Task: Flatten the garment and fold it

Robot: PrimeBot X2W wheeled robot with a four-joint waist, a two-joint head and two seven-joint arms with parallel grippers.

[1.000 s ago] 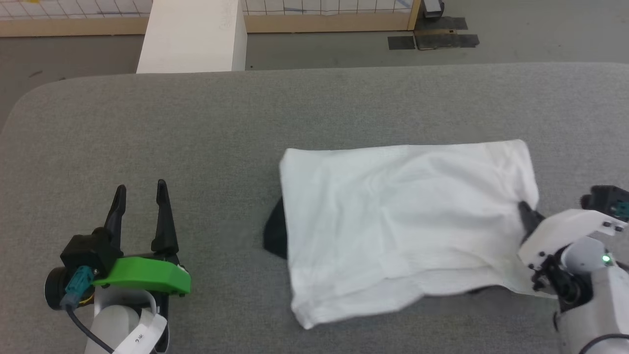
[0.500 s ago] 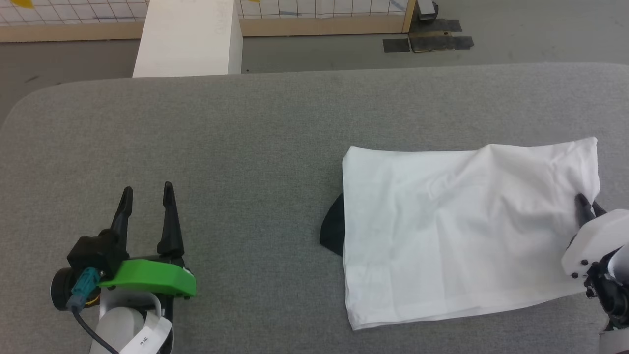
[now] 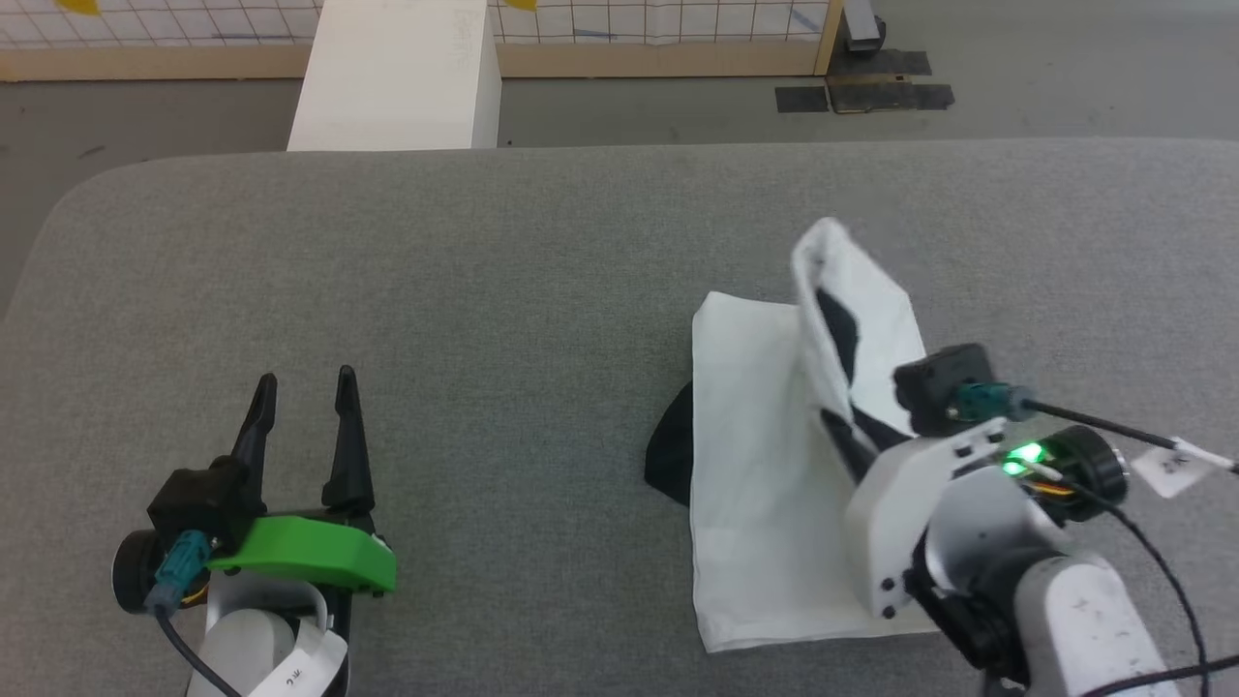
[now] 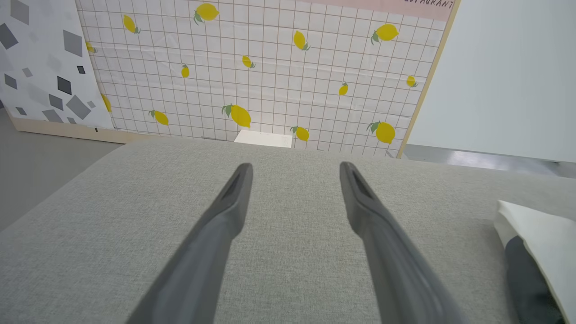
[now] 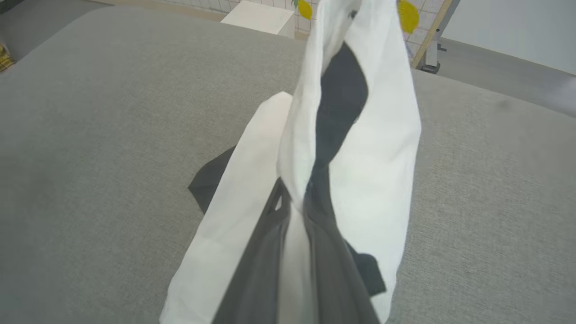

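Observation:
The garment (image 3: 755, 503), white with black parts, lies on the right half of the grey table (image 3: 484, 271). Its left portion is flat, and a black sleeve (image 3: 668, 455) pokes out at the left edge. My right gripper (image 3: 844, 434) is shut on the garment's right edge and holds that flap raised and curled over the flat part. In the right wrist view the pinched cloth (image 5: 373, 157) rises from the closed gripper (image 5: 294, 202), showing a black inner strip. My left gripper (image 3: 305, 379) rests open near the table's front left, apart from the garment. The left wrist view shows this gripper (image 4: 296, 167) holding nothing and the garment's corner (image 4: 540, 225) at the right.
A white block (image 3: 397, 73) stands on the floor just past the table's far edge. Beyond it is a tiled wall panel with lemon prints (image 4: 270, 67). Dark patches (image 3: 861, 92) mark the floor at the back right. Bare grey table lies between the two grippers.
My right gripper has swung left and up with the garment's right edge, lifting that side over the rest. The left gripper has stayed put; the camera shifted slightly.

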